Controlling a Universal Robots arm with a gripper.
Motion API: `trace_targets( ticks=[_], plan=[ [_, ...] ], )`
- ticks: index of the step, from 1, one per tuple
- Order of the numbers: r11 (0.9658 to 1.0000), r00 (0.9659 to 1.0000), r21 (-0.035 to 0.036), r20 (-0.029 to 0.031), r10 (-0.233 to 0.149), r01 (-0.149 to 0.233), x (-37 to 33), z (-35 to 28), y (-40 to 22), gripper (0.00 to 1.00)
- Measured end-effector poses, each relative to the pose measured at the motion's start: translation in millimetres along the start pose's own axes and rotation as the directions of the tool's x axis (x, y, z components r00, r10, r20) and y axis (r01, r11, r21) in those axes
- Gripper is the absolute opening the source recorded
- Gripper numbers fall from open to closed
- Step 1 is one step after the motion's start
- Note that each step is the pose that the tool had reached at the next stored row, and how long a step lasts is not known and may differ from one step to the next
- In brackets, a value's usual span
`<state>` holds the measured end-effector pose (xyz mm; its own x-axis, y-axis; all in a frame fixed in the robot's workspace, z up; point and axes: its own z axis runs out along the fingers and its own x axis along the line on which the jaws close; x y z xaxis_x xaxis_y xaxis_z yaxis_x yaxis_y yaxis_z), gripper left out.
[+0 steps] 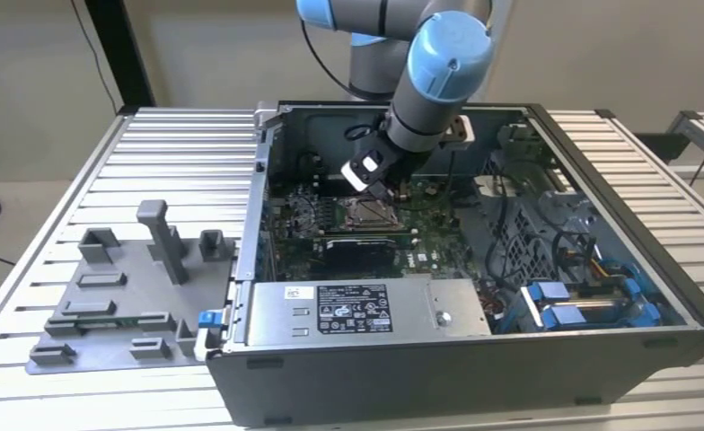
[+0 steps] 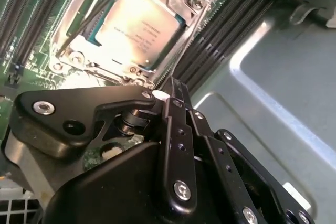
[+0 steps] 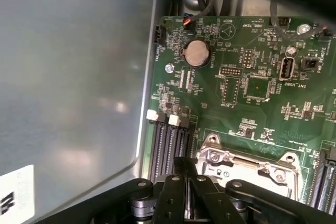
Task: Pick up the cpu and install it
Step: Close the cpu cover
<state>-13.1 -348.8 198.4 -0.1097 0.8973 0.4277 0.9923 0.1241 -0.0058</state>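
Evidently installed, the cpu (image 2: 137, 27) lies flat in its socket (image 2: 197, 3) on the motherboard (image 3: 210, 98), near the exterior view's centre. The gripper (image 2: 176, 86) hangs just beside it, fingers seemingly pressed together, holding nothing.

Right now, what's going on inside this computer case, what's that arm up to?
The robot arm reaches down into the open computer case. Its pincer is shut, holds nothing, and hangs close by the edge of the motherboard's socket; I cannot tell whether it touches. The cpu lies flat inside the socket's metal frame, silvery top up. A grey tray sits on the table outside the case, on the exterior view's left.
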Motion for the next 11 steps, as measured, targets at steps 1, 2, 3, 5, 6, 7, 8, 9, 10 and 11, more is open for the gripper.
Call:
trace_targets(
  ticks=[1, 2, 3, 5, 6, 7, 8, 9, 10, 11],
  plan=[
    [1.0000, 1.0000, 0.0000, -0.0006, 0.000, 0.000, 0.4, -1.0, 0.0, 0.00],
    [1.0000, 1.0000, -0.0001, -0.0010, 0.000, 0.000, 0.3, -1.3, -0.6, 0.00],
    [1.0000, 1.0000, -0.0001, -0.0011, 0.000, 0.000, 0.2, -1.4, -2.0, 0.00],
    [1.0000, 1.0000, -0.0002, -0.0007, 0.000, 0.000, 0.5, -1.6, -6.7, 0.00],
    [1.0000, 1.0000, -0.0005, -0.0006, 0.000, 0.000, 0.8, -1.7, -9.6, 0.00],
    [1.0000, 1.0000, -0.0008, -0.0008, -0.001, 0.001, 0.9, -1.9, -12.2, 0.00],
    [1.0000, 1.0000, -0.0016, -0.0009, -0.001, 0.001, 0.9, -2.2, -15.4, 0.00],
    [1.0000, 1.0000, -0.0015, -0.0007, -0.001, 0.001, 0.7, -2.5, -18.2, 0.00],
    [1.0000, 1.0000, -0.0017, -0.0006, -0.001, 0.001, 0.2, -2.9, -21.3, 0.00],
    [1.0000, 1.0000, -0.0020, -0.0006, -0.001, 0.001, -0.2, -3.2, -24.5, 0.00]
  ],
)
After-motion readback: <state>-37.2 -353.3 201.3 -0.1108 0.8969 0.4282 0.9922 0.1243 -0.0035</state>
